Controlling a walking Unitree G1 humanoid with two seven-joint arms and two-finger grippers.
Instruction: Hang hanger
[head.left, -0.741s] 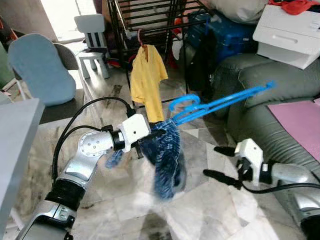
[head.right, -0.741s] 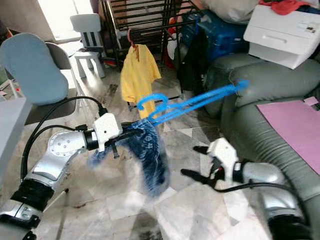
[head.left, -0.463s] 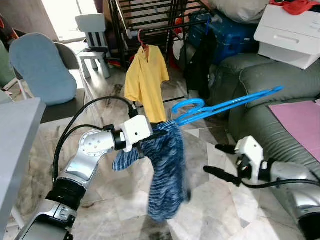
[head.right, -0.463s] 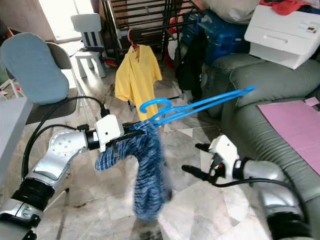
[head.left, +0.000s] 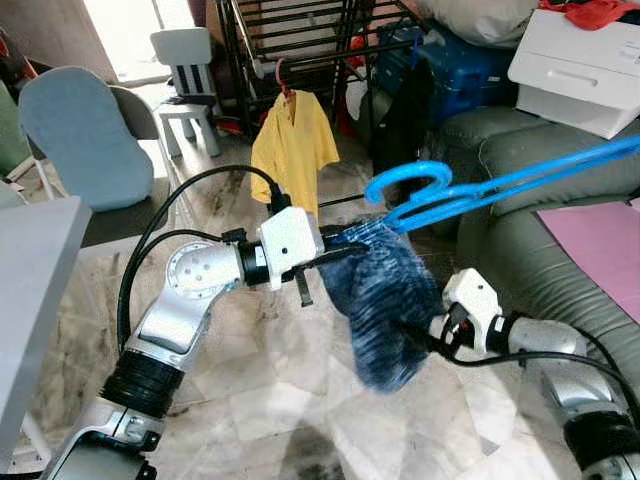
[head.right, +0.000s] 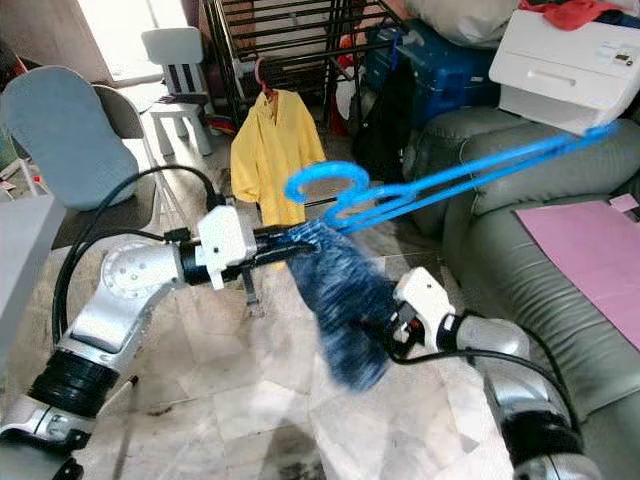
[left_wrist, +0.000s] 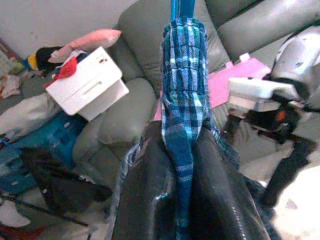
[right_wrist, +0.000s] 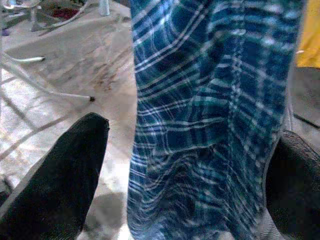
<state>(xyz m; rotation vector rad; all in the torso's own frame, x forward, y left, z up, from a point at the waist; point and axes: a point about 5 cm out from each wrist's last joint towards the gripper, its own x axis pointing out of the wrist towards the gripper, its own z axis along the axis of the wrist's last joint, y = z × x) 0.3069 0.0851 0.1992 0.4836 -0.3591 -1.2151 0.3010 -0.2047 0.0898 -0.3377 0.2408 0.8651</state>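
Left gripper (left_wrist: 182, 150) is clamped tight on the blue plaid shorts (head.left: 385, 300) where they drape over the blue hanger (head.left: 480, 190), held up above the marble floor (head.left: 270, 390). Right gripper (right_wrist: 175, 165), fingers spread wide, straddles the hanging cloth without closing. Beyond them, a yellow shirt (head.left: 292, 145) hangs on the black drying rack (head.left: 300, 45), beside the grey sofa (head.left: 520, 140).
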